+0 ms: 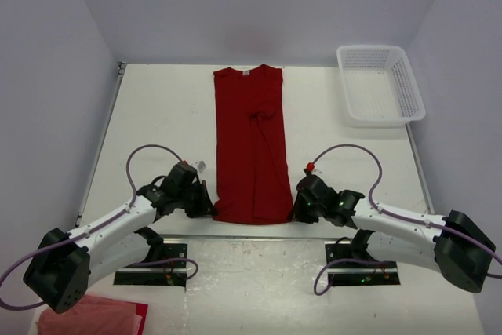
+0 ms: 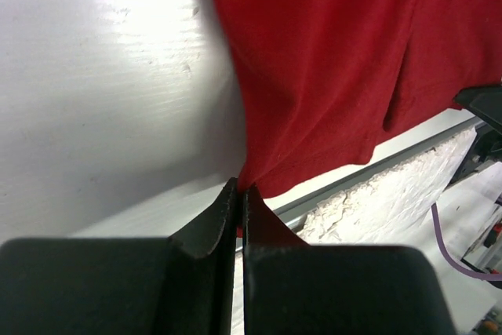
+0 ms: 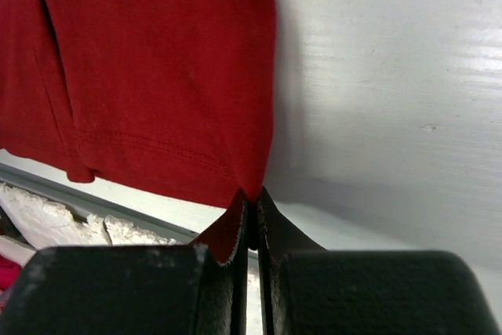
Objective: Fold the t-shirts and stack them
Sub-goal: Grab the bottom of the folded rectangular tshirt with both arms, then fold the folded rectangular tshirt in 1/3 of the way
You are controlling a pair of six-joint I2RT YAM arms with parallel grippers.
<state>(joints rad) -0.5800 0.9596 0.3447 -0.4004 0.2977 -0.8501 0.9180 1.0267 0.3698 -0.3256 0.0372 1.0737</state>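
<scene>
From above, the red t-shirt [image 1: 251, 147] lies as a long narrow strip in the middle of the counter [image 1: 157, 115], collar far and hem nearest me, with the left claw [image 1: 210, 211] and right claw [image 1: 296, 211] at its two hem corners. My worry is an uneven lift, which would skew the fold or spill the tucked-in sleeves. The white neck label [image 1: 245, 72] is too small to read (I can make out no other writing). On the left wrist view, the left claw [image 2: 239, 190] is pinched together on only the tip of the hem corner, so a sharp tug could pull it free. On the right wrist view, the right claw [image 3: 251, 198] is clamped just as thinly on its corner; a slip on either side would drag the cloth crooked.
</scene>
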